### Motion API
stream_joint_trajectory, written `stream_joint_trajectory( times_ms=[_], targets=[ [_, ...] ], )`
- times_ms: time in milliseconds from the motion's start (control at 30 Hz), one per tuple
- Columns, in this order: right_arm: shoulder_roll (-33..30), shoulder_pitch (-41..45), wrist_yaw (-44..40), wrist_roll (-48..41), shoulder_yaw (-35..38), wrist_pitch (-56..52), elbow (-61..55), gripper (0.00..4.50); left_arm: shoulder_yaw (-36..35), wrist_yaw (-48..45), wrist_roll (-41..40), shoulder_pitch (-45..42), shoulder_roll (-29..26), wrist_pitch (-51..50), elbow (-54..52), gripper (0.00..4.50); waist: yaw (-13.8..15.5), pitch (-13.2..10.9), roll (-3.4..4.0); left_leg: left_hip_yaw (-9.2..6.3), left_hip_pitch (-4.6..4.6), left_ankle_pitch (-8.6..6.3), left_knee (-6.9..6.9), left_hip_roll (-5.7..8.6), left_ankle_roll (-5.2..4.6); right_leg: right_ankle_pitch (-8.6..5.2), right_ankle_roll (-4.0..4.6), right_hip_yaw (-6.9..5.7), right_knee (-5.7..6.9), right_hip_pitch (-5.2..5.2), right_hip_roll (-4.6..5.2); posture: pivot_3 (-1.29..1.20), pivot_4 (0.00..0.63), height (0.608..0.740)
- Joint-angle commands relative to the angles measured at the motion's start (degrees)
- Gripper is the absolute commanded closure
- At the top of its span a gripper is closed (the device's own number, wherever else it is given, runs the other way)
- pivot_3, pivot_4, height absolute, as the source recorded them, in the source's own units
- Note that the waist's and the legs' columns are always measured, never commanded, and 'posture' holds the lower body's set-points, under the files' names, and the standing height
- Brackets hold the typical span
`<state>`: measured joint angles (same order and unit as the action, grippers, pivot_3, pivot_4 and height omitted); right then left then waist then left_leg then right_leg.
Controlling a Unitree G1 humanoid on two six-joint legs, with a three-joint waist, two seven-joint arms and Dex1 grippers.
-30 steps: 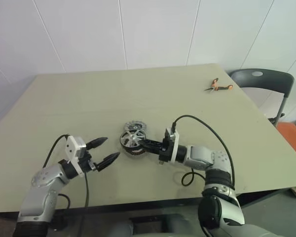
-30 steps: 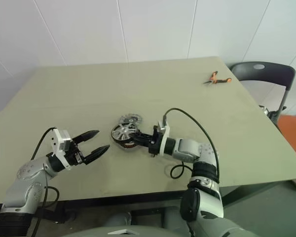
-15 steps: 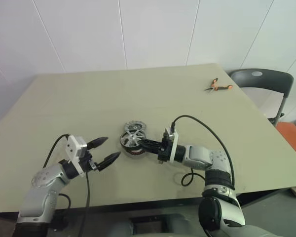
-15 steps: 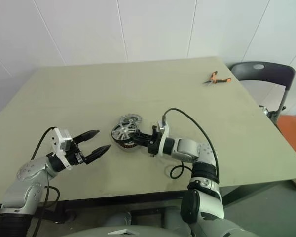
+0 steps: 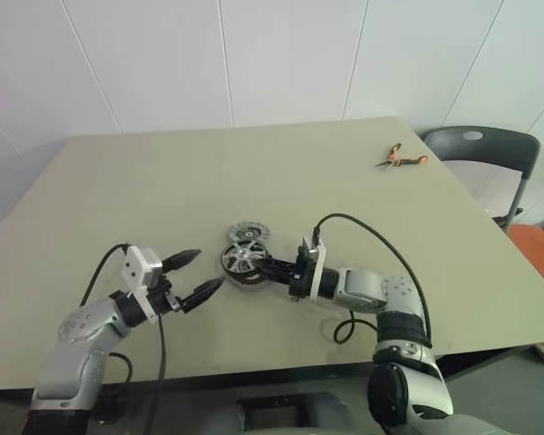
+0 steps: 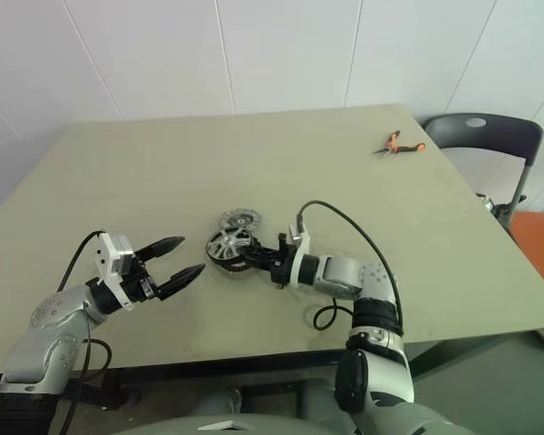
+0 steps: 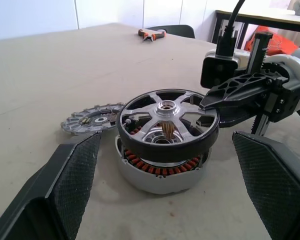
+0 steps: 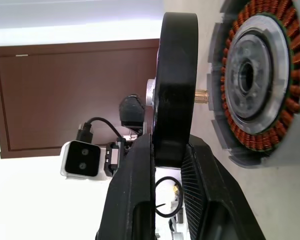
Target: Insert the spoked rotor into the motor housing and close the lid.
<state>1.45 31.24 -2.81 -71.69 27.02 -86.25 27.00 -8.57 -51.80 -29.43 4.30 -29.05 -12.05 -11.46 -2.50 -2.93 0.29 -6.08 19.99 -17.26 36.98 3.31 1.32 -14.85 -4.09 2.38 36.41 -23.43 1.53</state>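
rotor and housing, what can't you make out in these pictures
- Rotor: its underside is hidden by its own rim in the left wrist view. The right hand grips its edge and covers that part of the rim.
- Housing: its centre hole is partly blocked by the rotor above it in the left wrist view.
- Lid: its near edge is hidden behind the rotor and housing.
- Pliers: too small to tell details.

My right gripper (image 7: 225, 97) has matt black plastic fingers with finely cross-hatched pads. The spoked rotor (image 7: 167, 122) it pinches has a smooth, matt black rim and bright, polished metal spokes. The motor housing (image 7: 160, 172) is dull silver-grey metal with glossy copper windings. The lid (image 7: 92, 119) looks like rough grey metal. The table (image 5: 163, 190) is smooth, matt beige.
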Motion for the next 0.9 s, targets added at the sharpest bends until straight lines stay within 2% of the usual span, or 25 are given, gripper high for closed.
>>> stream_joint_trajectory(
  times_ms=[33, 567, 900],
  targets=[
    [-0.24, 0.44, -2.46, 0.74, -0.76, 0.48, -1.20, 4.10, -0.59, -0.12, -0.85, -0.23, -0.30, 0.30, -1.64, 0.00, -0.01, 0.00, 0.00, 0.00, 0.00, 0.00, 0.00, 0.00, 0.00, 0.00, 0.00, 0.00, 0.00, 0.00, 0.00, 0.00, 0.000, 0.740],
    [-0.67, -0.26, -8.23, 6.48, -1.81, 3.35, -0.84, 4.10, -1.25, -2.37, -0.24, 0.63, -0.58, 2.60, 0.85, 0.00, 0.02, 0.01, 0.00, 0.00, 0.00, 0.00, 0.03, 0.01, 0.00, 0.02, 0.00, 0.00, 0.01, 0.00, 0.00, 0.00, 0.000, 0.740],
    [-0.77, -0.85, -11.18, 9.66, -2.52, 4.99, -0.53, 4.10, -0.77, -1.00, -0.75, 0.86, -0.73, 0.79, -1.88, 0.00, 0.03, 0.01, 0.00, 0.00, 0.00, 0.00, 0.03, 0.01, 0.00, 0.02, 0.00, 0.00, 0.02, 0.00, 0.01, 0.00, 0.000, 0.740]
  ],
)
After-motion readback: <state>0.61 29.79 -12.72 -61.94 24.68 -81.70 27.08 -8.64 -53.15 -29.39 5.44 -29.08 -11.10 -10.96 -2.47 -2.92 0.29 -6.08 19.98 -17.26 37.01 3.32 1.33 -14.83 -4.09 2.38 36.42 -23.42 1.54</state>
